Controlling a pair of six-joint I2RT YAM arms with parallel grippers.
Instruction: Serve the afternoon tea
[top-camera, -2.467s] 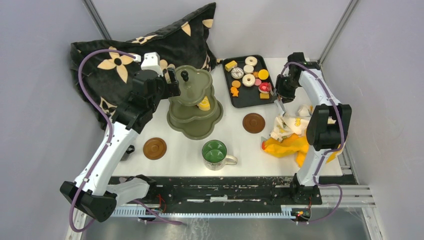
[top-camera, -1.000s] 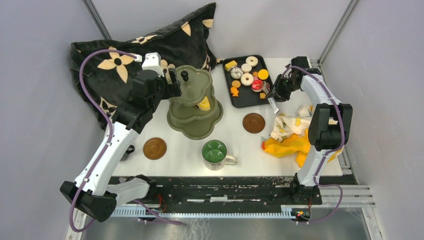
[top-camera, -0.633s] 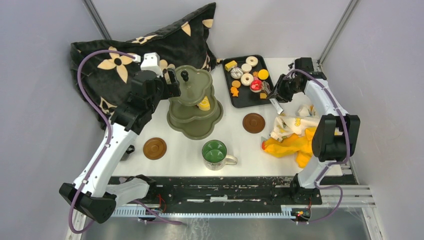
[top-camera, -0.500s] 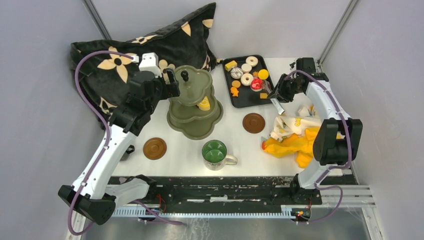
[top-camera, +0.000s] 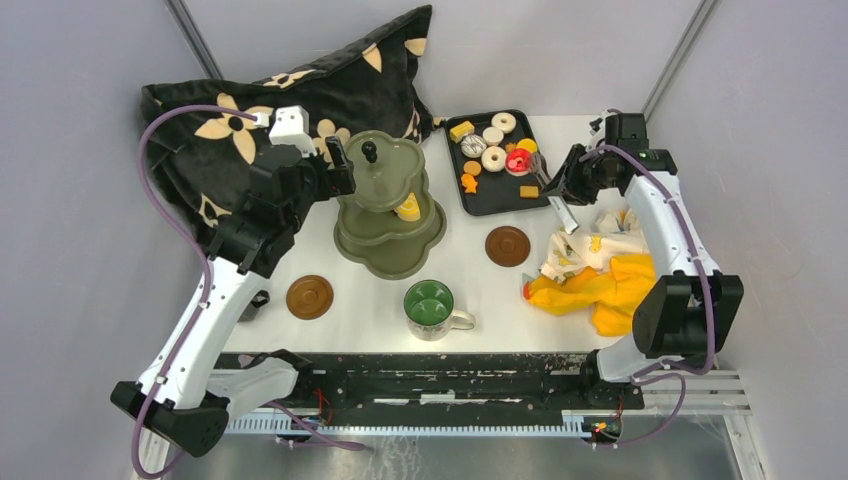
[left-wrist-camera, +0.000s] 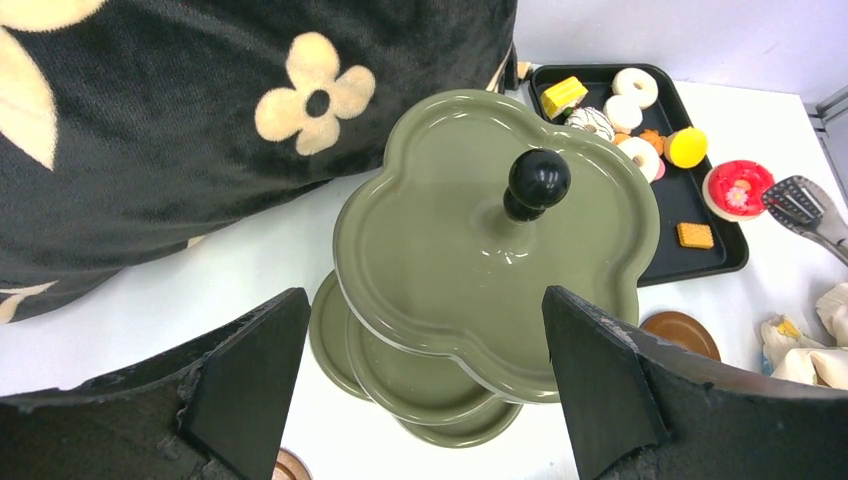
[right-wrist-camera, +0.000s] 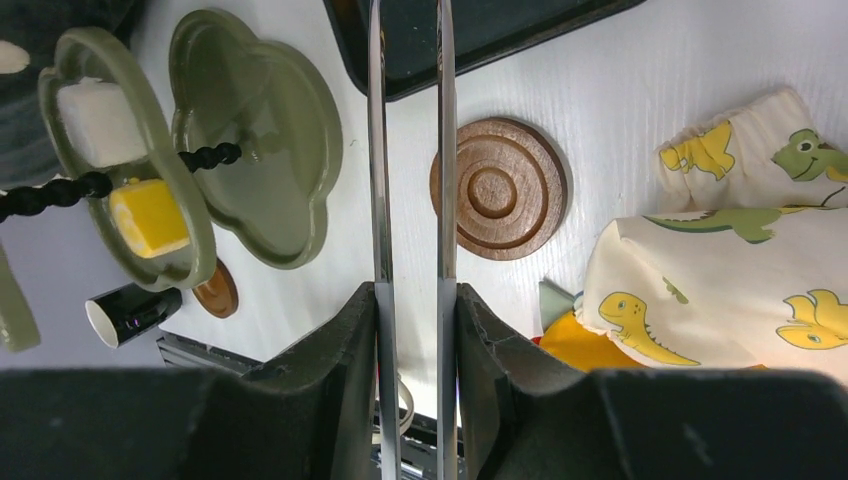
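Note:
The olive-green three-tier stand (top-camera: 385, 215) with its black knob (top-camera: 369, 152) stands left of centre; a yellow pastry (top-camera: 408, 209) sits on a lower tier. My left gripper (top-camera: 335, 165) hovers open and empty beside the top tier (left-wrist-camera: 470, 260), fingers (left-wrist-camera: 250, 380) wide apart. My right gripper (top-camera: 585, 180) is shut on the metal tongs (right-wrist-camera: 412, 150), whose tip (left-wrist-camera: 800, 200) holds a red pastry (top-camera: 518, 160) above the black tray (top-camera: 497, 197). Several pastries lie in the tray. The green-lined mug (top-camera: 430, 305) and two brown saucers (top-camera: 309, 296), (top-camera: 507, 246) stand on the table.
A black flowered pillow (top-camera: 250, 110) lies behind the left arm. A yellow cloth (top-camera: 590, 290) and a dinosaur-print cloth (top-camera: 590, 250) are heaped under the right arm. A small dark cup (top-camera: 255, 300) lies by the left saucer. Walls close in on both sides.
My right arm has risen, drawing the tongs with it. The red pastry has been lifted off the tray. The left arm has drifted slightly left.

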